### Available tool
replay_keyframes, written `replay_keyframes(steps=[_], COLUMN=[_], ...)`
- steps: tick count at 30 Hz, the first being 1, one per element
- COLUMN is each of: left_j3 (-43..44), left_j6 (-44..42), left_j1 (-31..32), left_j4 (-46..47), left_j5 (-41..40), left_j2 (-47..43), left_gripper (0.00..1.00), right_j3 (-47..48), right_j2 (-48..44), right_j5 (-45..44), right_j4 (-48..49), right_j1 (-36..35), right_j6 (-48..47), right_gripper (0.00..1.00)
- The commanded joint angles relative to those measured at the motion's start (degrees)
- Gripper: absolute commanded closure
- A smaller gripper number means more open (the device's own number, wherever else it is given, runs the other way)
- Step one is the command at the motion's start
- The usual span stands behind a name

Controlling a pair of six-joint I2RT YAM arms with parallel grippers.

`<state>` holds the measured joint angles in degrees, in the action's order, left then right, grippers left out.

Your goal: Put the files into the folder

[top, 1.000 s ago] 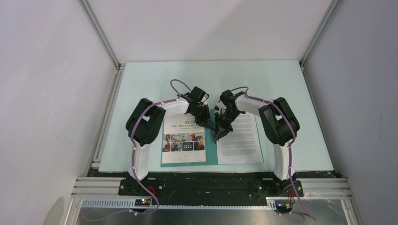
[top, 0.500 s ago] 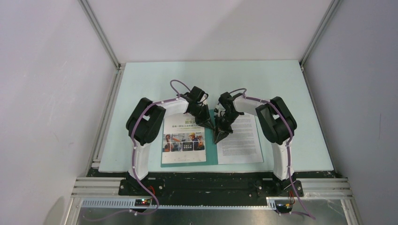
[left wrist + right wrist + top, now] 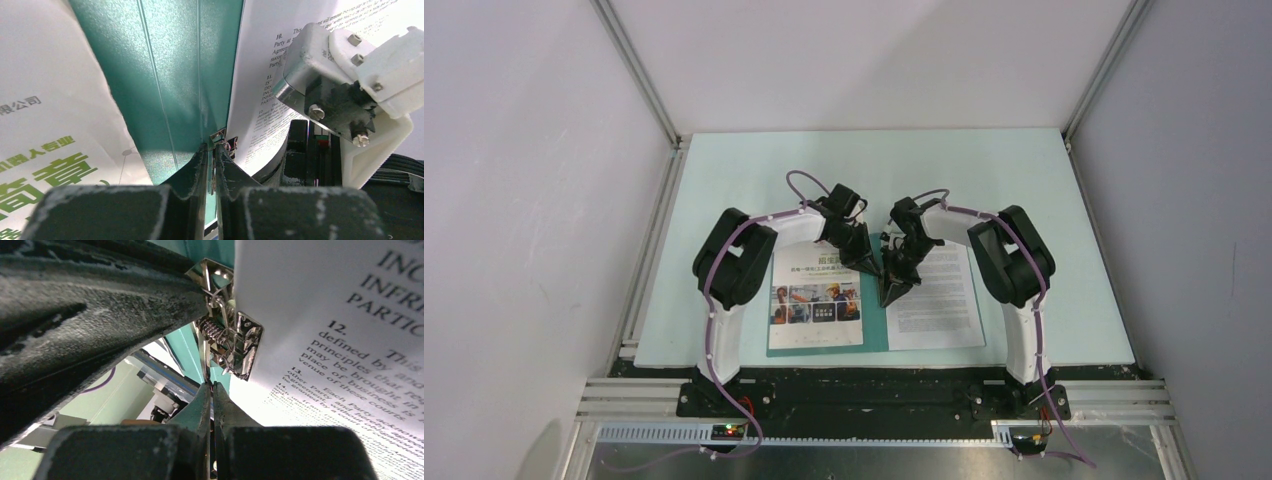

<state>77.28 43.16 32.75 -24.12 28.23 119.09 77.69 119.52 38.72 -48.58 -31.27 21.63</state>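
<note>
Status: folder (image 3: 875, 325) lies open and flat on the bench (image 3: 754, 170), lower centre of the top view, just in front of my bases. Both files are already on it. The brochure pg (image 3: 816, 300) w/ photos and green heading is on the left half, and the dense text sheet (image 3: 939, 300) is on the right half. A teal strip of spine shows between them. So the laying-on part looks done.

What's left, as I judge it, is fixing the sheets at the spine and shutting the cover. The folder isn't closed.

Both my claws meet at the spine, mid-frame in the top view.

- **Left claw** (image 3: 212, 150): clenched down to a slit. A thin bit of the metal clip (image 3: 230, 335) sits in that slit, as far as the left wrist view shows.
- **Right claw** (image 3: 210, 387): clenched tight, tips right under the clip. A wire from the clip's spring runs down to the tips, but I can't tell if it's pinched.

The text sheet's inner edge touches the clip's right side in the right wrist view. I can't tell whether it's under the clip or only beside it. In the left wrist view the brochure edge sits apart from the clip, w/ bare teal between, so prob. not clamped yet.

Rough est.: past halfway, w/ clip work in hand and closing still to do.
</note>
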Motion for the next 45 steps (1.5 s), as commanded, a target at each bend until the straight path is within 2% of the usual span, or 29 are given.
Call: replay_keyframes(steps=[1,11,16,19,21,25,30,31,36,42,45], left_j3=[0.2,0.3,0.3,0.4,0.4,0.4,1.1,1.9,4.2,2.3,-1.1], left_j6=[-0.4,-0.4,-0.5,-0.7,-0.9,-1.0,-2.4,-2.9,-7.4,-16.7,-21.0], left_j1=[-0.4,-0.6,-0.6,-0.7,-0.8,-1.1,-1.1,-1.1,-1.9,-6.3,-11.0], left_j4=[-0.5,-0.5,-0.5,-0.5,-0.5,-0.4,-0.5,-0.5,-0.5,-2.7,-6.1], left_j5=[-4.3,-4.0,-4.1,-4.3,-4.4,-4.5,-5.3,-5.3,-1.4,-4.5,-7.5], left_j2=[2.7,2.9,2.8,2.5,2.5,2.2,0.7,0.1,-7.0,-19.9,-25.5], left_gripper=[0.88,0.89,0.89,0.89,0.89,0.89,0.88,0.86,0.50,0.24,0.18], right_j3=[-0.7,-0.8,1.2,1.6,1.7,1.7,1.7,1.8,3.2,3.0,0.4], right_j2=[3.7,4.0,5.7,4.3,2.4,-1.1,-3.1,-3.2,-6.3,-14.0,-18.3], right_j5=[-11.8,-13.5,-6.1,4.9,7.8,10.1,8.8,8.9,9.0,3.9,-0.3], right_j4=[0.8,0.5,2.9,4.8,4.1,2.6,0.9,0.9,0.6,-1.9,-2.9], right_j1=[0.2,0.2,-0.5,0.0,0.8,2.9,5.3,5.7,8.7,12.5,15.0], right_j6=[-3.6,-3.3,-1.5,-2.0,-2.0,-1.9,-2.6,-2.4,-4.0,-12.1,-16.9], right_gripper=[1.00,1.00,1.00,0.96,0.92,0.83,0.73,0.72,0.71,0.65,0.57])
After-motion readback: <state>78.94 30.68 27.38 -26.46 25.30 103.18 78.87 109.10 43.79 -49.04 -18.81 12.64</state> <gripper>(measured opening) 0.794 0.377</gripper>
